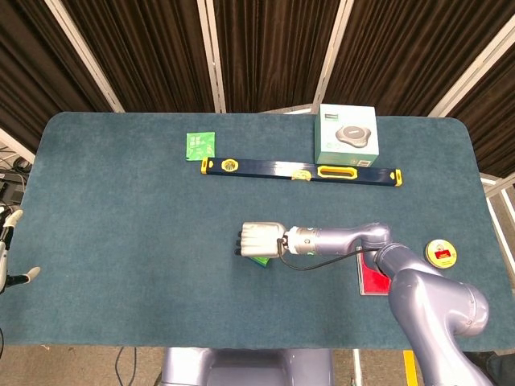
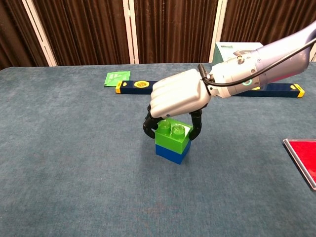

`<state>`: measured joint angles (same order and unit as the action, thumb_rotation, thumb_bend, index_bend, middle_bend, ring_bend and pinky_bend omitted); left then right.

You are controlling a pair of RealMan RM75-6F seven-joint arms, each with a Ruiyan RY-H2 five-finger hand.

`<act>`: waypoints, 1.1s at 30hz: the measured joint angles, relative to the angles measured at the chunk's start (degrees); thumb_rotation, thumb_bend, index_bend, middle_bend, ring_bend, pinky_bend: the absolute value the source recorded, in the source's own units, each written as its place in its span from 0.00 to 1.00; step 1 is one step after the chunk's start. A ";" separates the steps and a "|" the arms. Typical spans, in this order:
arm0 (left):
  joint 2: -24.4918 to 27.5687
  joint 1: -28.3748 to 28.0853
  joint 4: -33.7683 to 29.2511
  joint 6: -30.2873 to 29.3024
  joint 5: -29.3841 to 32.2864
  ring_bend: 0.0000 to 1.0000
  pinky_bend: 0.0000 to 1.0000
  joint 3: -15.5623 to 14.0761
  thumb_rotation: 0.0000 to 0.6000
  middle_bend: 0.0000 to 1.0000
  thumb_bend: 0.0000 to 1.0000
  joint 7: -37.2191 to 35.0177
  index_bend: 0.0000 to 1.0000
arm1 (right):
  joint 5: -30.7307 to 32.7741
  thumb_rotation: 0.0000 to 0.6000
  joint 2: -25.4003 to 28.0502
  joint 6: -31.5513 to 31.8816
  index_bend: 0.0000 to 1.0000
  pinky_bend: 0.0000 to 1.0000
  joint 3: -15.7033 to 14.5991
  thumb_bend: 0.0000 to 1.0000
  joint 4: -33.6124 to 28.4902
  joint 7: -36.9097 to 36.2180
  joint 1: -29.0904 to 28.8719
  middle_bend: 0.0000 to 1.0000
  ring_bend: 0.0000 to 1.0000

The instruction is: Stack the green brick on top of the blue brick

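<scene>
The right hand (image 2: 178, 98) has a smooth white shell on its back and black fingers (image 2: 197, 126). A thin black cable (image 2: 232, 81) loops at its wrist. The right arm (image 1: 418, 293) is shiny silver-grey and round. The left hand (image 1: 8, 245) is white.

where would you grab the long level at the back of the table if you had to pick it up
Grip the level across its narrow width near the middle, coming straight down from above. It lies flat and long, so a central grip should keep it from tipping. The yellow handle cutout right of centre is another option. The box sits close behind there, so the fingers have more room nearer the middle.
</scene>
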<state>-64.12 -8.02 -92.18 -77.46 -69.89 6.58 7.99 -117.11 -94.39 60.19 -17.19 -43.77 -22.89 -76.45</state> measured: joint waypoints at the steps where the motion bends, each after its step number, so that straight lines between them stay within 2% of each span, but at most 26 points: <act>1: 0.00 -0.02 0.00 0.05 0.00 0.00 0.00 -0.02 1.00 0.00 0.00 0.04 0.00 | 0.01 1.00 -0.11 0.11 0.42 0.65 -0.02 0.71 0.12 0.18 0.11 0.56 0.44; 3: -0.01 -0.06 -0.04 0.15 0.04 0.00 0.00 -0.05 1.00 0.00 0.00 0.15 0.00 | 0.13 1.00 -0.42 0.43 0.42 0.65 -0.01 0.67 0.38 0.40 0.44 0.56 0.43; 6: -0.04 -0.13 -0.08 0.28 0.11 0.00 0.00 -0.09 1.00 0.00 0.00 0.34 0.00 | 0.25 1.00 -0.50 0.66 0.39 0.64 0.00 0.53 0.55 0.47 0.56 0.50 0.39; 9: -0.04 -0.16 -0.11 0.33 0.17 0.00 0.00 -0.08 1.00 0.00 0.00 0.35 0.00 | 0.53 1.00 -0.34 0.47 0.24 0.63 0.03 0.27 0.37 0.31 0.55 0.35 0.34; 12: 0.00 -0.15 -0.12 0.29 0.14 0.00 0.00 -0.08 1.00 0.00 0.00 0.28 0.00 | 0.69 1.00 0.08 0.38 0.19 0.61 0.10 0.17 -0.21 0.28 0.45 0.30 0.31; 23: 0.57 0.23 -0.55 -0.47 -0.88 0.00 0.00 -0.27 1.00 0.00 0.00 -0.70 0.00 | 1.10 1.00 2.70 0.58 0.19 0.61 1.27 0.17 -4.56 3.14 -0.44 0.29 0.31; 33: 1.40 0.75 -1.41 -1.46 -2.42 0.00 0.00 -0.62 1.00 0.00 0.00 -1.90 0.00 | 2.43 1.00 9.44 0.47 0.18 0.61 2.99 0.17 -12.63 8.55 -0.50 0.29 0.31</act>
<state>-62.72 -7.27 -93.59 -78.92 -72.32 5.97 6.09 -114.68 -84.95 60.67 -14.20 -56.39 -14.34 -76.95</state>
